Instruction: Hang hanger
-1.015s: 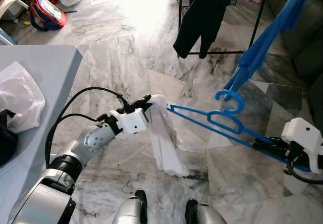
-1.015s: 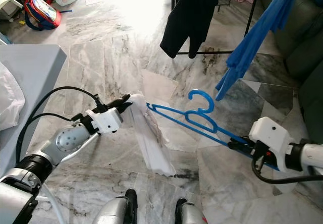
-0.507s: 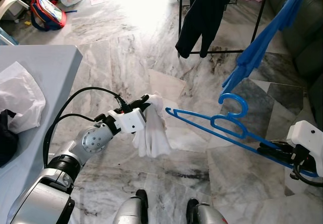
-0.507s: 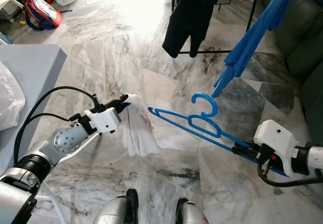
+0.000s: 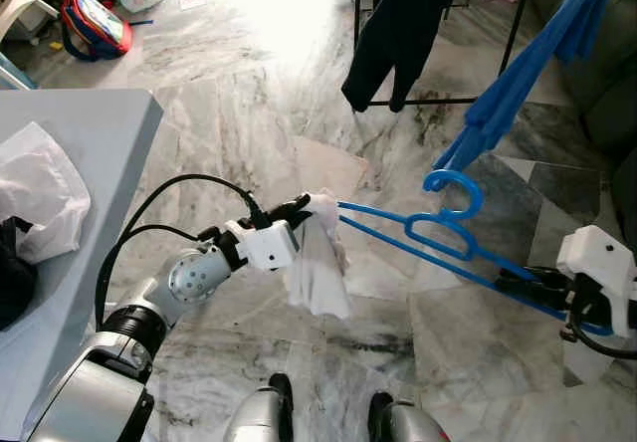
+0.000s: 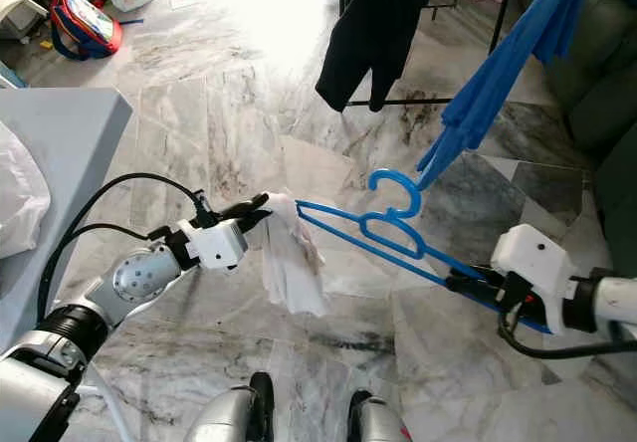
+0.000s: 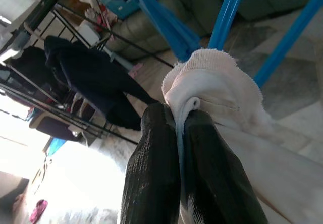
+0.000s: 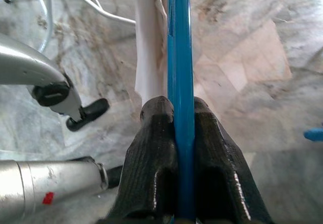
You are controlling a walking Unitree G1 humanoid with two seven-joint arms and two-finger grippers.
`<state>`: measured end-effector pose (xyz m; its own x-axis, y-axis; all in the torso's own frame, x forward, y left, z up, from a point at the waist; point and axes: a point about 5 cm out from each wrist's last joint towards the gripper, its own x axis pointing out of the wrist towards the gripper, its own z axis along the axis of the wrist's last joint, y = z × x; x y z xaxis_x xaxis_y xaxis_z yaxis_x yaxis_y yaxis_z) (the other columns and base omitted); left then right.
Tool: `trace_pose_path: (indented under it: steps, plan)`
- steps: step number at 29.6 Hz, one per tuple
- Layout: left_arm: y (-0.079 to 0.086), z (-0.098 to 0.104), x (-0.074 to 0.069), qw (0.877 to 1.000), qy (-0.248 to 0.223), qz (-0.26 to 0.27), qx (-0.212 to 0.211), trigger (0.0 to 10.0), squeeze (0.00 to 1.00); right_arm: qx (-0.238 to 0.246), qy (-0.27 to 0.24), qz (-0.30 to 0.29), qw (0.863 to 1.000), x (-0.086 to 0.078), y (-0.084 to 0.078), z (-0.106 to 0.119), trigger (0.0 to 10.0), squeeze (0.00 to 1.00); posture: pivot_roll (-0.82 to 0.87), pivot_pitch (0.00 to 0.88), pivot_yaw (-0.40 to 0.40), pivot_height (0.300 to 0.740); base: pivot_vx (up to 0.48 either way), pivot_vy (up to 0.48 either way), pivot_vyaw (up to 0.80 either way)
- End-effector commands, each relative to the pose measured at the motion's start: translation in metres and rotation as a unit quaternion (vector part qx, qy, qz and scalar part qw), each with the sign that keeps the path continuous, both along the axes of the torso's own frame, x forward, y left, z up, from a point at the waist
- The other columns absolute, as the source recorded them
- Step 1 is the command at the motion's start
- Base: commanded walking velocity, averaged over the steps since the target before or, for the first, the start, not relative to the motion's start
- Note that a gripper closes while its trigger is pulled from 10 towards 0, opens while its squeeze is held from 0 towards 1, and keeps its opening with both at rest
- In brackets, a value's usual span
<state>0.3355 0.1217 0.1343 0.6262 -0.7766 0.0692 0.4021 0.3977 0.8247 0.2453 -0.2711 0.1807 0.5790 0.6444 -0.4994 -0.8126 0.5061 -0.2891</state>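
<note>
The blue hanger (image 5: 438,238) is hanging in the air above the marble floor (image 5: 249,113), stretched between the two arms, hook up and pointing toward the clothes rack (image 5: 498,54) well ahead. It is a thin plastic frame, lying nearly flat. Its far tip is reaching into a white cloth (image 5: 318,268), which is drooping in a loose bundle.

The right pincer (image 8: 180,118) is clamping its fingers together on one blue bar at the near end. The left pincer (image 7: 177,133) is pinching shut on a rolled, ribbed edge of the cloth, right beside the hanger's tip.

The main risk is that the cloth never seats on the frame. From the head views it is hard to tell whether the tip is actually inside an opening or only pressing against bunched fabric. If it is only pressing, pushing on would probably shove the cloth aside or crumple it further.

The second risk is the long lever: the right pincer is holding one thin bar far from the loaded end, so the hanger could twist in the grip as the cloth's weight comes on.

If the left pincer releases early, the cloth is likely to slide off onto the floor. The rack with its dark garment (image 5: 398,24) and the blue cloth (image 5: 518,84) hanging nearby could also snag the hook.
</note>
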Motion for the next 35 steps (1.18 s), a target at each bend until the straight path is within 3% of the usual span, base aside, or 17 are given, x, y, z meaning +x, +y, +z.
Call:
trace_pose_path:
  steps: [1,5,13,16,21,25,35]
  plan:
    - [-0.004,0.004,-0.003,1.000,-0.010,-0.025,0.000,10.0,0.00,0.015,0.021,0.027,0.999,-0.001,0.007,-0.006,10.0,0.00,0.01,0.283,0.100,0.740,0.000,0.000,0.00]
    - [-0.004,0.003,-0.003,1.000,-0.010,-0.025,0.004,10.0,0.00,0.011,0.026,0.037,0.999,0.000,0.009,-0.007,10.0,0.00,0.01,0.281,0.098,0.740,0.000,0.000,0.00]
    - [0.022,0.003,0.005,0.999,-0.002,0.036,0.022,10.0,0.00,-0.035,0.004,-0.004,0.999,0.003,-0.009,-0.007,10.0,0.00,0.01,0.276,0.085,0.740,0.000,0.000,0.00]
    - [0.031,0.002,0.006,0.998,0.002,0.050,0.027,10.0,0.00,0.003,-0.023,-0.019,1.000,0.000,-0.001,-0.012,10.0,0.00,0.01,0.279,0.087,0.740,0.000,0.000,0.00]
    - [0.032,0.001,0.003,0.999,0.009,0.031,0.044,10.0,0.00,0.018,-0.016,0.006,1.000,-0.011,0.012,-0.029,10.0,0.00,0.01,0.292,0.092,0.740,0.000,0.000,0.00]
    - [0.033,0.002,0.004,0.998,0.010,0.024,0.055,10.0,0.00,0.030,-0.014,0.019,0.999,-0.011,0.018,-0.032,10.0,0.00,0.00,0.310,0.100,0.740,0.000,0.000,0.00]
    - [0.039,0.004,0.009,0.997,0.016,0.044,0.063,10.0,0.00,-0.009,0.005,0.023,1.000,-0.013,0.007,-0.043,10.0,0.00,-0.01,0.331,0.106,0.740,0.000,0.000,0.00]
